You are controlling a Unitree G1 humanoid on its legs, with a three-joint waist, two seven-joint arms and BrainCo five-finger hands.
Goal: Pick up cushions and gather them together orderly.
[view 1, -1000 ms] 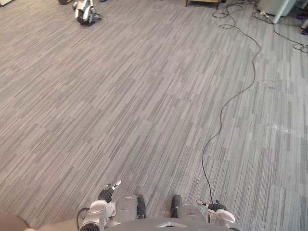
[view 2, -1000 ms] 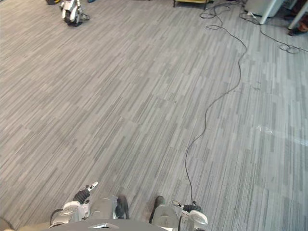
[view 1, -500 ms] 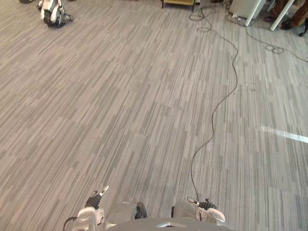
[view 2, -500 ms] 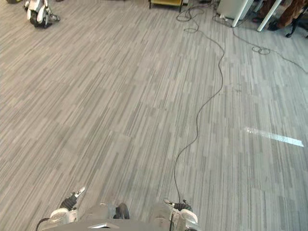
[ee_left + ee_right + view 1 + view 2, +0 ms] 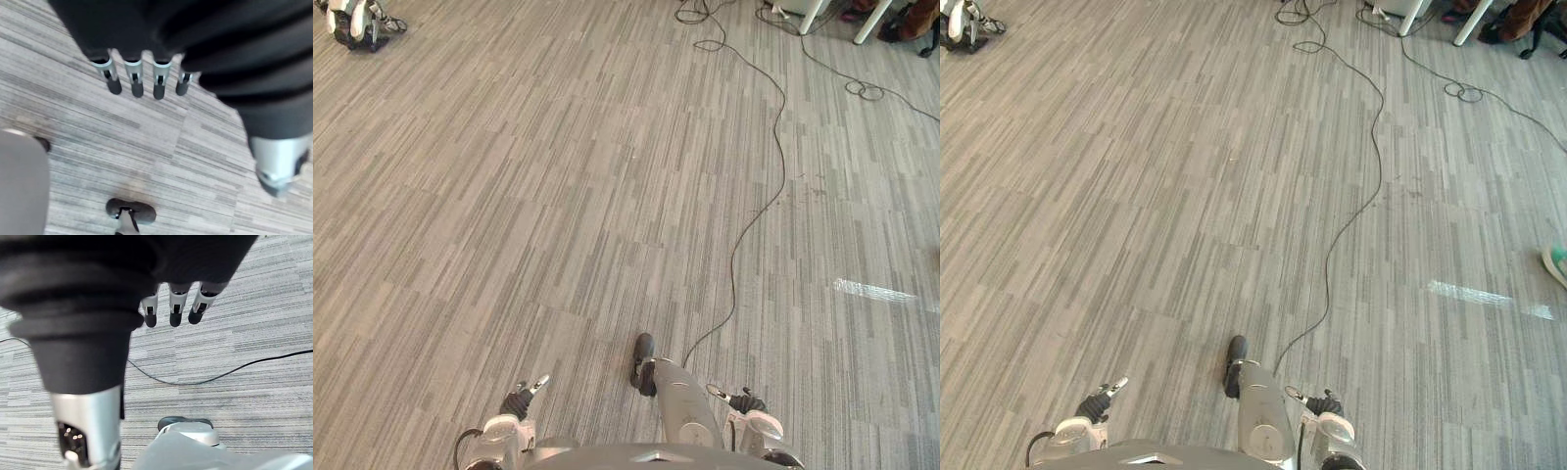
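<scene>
Hanging low, your left hand and right hand are both released, fingers straight, above the grey striped carpet floor.

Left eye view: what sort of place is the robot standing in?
Probably an office or lab: a wide grey striped carpet floor, white table legs at the far right, and a small white-and-black machine parked far left.
</scene>
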